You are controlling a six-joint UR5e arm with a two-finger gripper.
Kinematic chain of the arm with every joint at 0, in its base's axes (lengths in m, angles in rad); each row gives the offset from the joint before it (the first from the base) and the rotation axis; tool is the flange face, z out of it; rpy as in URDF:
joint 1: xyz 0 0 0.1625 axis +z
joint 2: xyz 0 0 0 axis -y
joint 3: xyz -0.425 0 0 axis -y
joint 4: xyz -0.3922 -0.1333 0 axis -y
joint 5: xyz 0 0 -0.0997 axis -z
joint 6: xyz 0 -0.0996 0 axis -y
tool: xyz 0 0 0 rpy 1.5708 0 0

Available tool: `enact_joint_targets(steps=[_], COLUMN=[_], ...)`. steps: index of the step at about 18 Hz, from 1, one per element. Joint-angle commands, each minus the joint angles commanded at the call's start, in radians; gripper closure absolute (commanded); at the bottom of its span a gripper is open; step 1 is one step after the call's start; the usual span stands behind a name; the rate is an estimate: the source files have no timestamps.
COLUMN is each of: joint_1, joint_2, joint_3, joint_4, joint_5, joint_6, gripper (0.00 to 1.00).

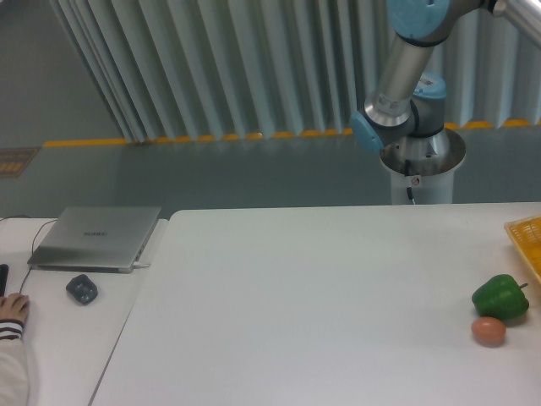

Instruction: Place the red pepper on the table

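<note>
The bench is a plain white tabletop with rounded corners. A green pepper is located near the right edge of the bench. An orange-brown egg-like ball is positioned just in front of the green pepper, touching it or nearly so. The corner of a yellow basket is seen behind the green pepper, cut off by the frame edge.

The robot arm is mounted on a pedestal behind the bench and extends up and out of the frame at the top right. The gripper is out of view, so its state cannot be told. The red pepper is not seen anywhere in the view.

A closed grey laptop, a dark mouse and a person's hand are seen on the adjoining desk, far left of the green pepper.
</note>
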Motion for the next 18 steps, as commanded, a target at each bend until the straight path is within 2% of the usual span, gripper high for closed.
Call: enact_joint_targets(steps=[18], joint_1=[0.006], joint_2=[-0.003], joint_3=[-0.008], joint_4=[0.006], joint_5=[0.000], joint_6=[-0.001], gripper=[0.00])
